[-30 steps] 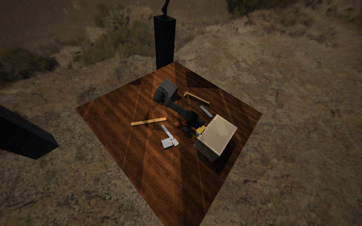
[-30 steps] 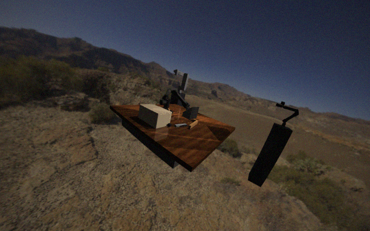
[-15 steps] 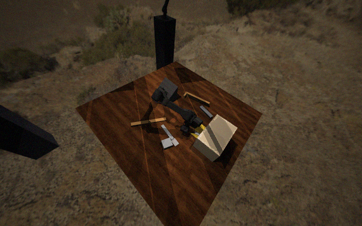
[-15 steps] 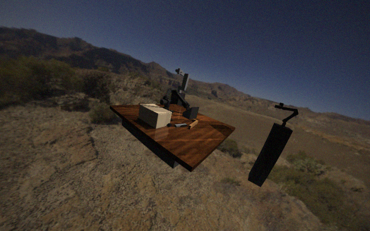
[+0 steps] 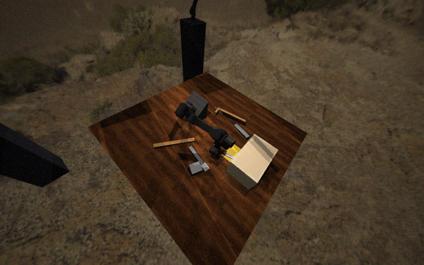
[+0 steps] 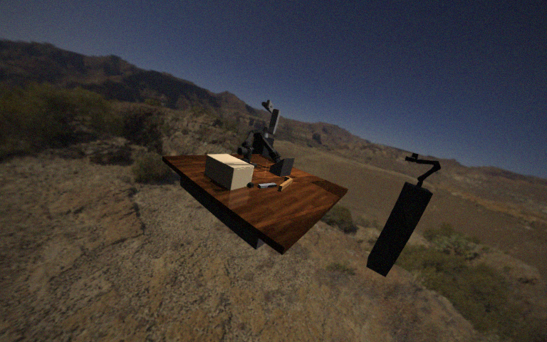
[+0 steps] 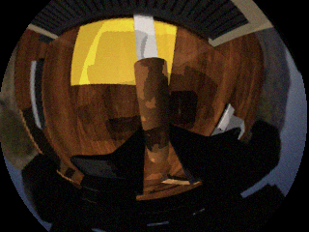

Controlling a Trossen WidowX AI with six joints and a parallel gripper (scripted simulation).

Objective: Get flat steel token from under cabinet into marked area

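The cream cabinet (image 5: 253, 158) (image 6: 226, 168) has dark vent slots (image 7: 97, 14) along its front. The yellow marked area (image 5: 234, 149) (image 7: 106, 53) lies in front of it. My gripper (image 5: 223, 152) (image 7: 154, 127) is shut on a tool with a brown handle (image 7: 153, 92) and a flat silver blade (image 7: 145, 36) (image 5: 229, 156). The blade crosses the yellow area toward the slots; its far end meets the cabinet's lower edge in the wrist view, and I cannot tell whether it goes under. The steel token cannot be made out. In the exterior view the cabinet hides the area.
A grey bar (image 5: 241, 131) (image 6: 266, 185) (image 7: 37, 92) and an L-shaped wooden stick (image 5: 232, 115) (image 6: 285, 184) lie to one side. On the other lie a straight wooden stick (image 5: 174, 142), a long grey piece (image 5: 196, 154) and a grey block (image 5: 195, 168). A small black object (image 6: 249, 184) is beside the cabinet.
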